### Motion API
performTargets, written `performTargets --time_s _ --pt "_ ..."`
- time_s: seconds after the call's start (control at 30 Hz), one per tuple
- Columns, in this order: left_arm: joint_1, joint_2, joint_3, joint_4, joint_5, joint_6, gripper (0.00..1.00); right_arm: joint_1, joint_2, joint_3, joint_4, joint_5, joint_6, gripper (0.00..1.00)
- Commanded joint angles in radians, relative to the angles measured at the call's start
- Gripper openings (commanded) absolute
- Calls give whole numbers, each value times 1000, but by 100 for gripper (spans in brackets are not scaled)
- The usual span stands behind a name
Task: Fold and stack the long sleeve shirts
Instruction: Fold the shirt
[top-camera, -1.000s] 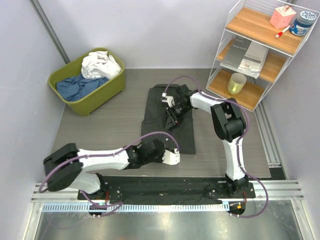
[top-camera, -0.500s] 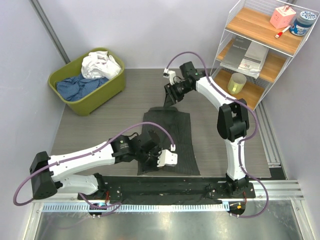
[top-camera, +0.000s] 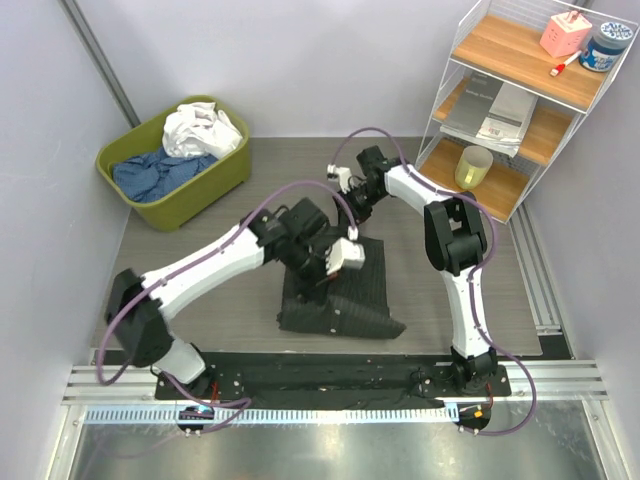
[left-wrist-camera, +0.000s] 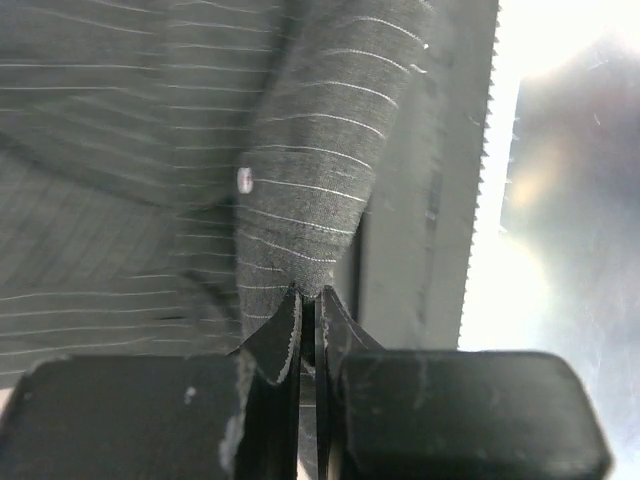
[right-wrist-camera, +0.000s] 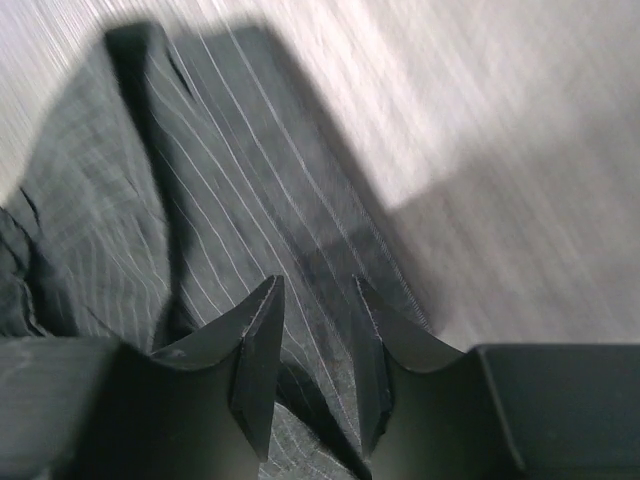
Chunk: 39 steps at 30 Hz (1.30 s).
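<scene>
Left hand (top-camera: 340, 258) is pinching a fold of the shirt (top-camera: 340, 300): in its wrist view the two fingers (left-wrist-camera: 285, 335) are meeting on a peak of dark cloth at the hand (left-wrist-camera: 308, 300), with no gap between them. The shirt (left-wrist-camera: 300, 150), charcoal with thin pale stripes, is carrying a small pale dot that could be a button; no label or print is showing on it.

From above, the shirt is lying in the middle of the bench (top-camera: 220, 260), doubled over and rumpled, its near edge spreading toward the arm bases. The left hand is holding its fold up over the near half.

Right hand (top-camera: 352, 195) is hanging at the shirt's far edge. In its wrist view the hand (right-wrist-camera: 315, 290) is keeping its fingers (right-wrist-camera: 255, 345) apart, gripping nothing, with the shirt (right-wrist-camera: 230, 200) and bare bench behind them.

At far left a green bin (top-camera: 190, 200) is holding a white cloth (top-camera: 205, 128) and a blue cloth (top-camera: 155, 172). At far right a wire rack (top-camera: 500, 45) is carrying a jar (top-camera: 606, 47), books (top-camera: 500, 110) and a yellow cup (top-camera: 473, 166). The jar's label and the print on the books are too small to read.
</scene>
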Motion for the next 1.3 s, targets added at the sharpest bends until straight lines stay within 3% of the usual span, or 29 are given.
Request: performTargets --time_s 0.0,0.33,0.53,0.6,0.73,0.8,0.87,1.03,1.17,1.27 --pt "131 150 197 -94 89 116 0 6 -8 -45 -2 -35 -60 36" --pt "302 501 470 -120 54 250 0 6 3 -69 -28 -103 -72 29" --pt "360 596 490 -21 32 250 2 6 29 -15 -82 -132 -89 29" --pt "376 604 476 19 23 233 9 6 35 0 -89 -129 -94 29" --pt "398 580 450 47 37 235 34 6 36 17 -114 -130 -103 30" --pt "403 554 414 42 50 241 40 6 35 30 -131 -139 -98 30" --pt "402 514 378 39 66 253 54 1 17 49 -134 -142 -88 32" --pt "399 497 280 148 37 129 68 -23 -13 91 -126 -133 -52 34" --pt "399 517 243 187 6 118 61 -25 -22 30 -114 -107 -62 35" --pt "397 515 208 119 38 185 44 -20 -5 -33 -95 -100 -68 34"
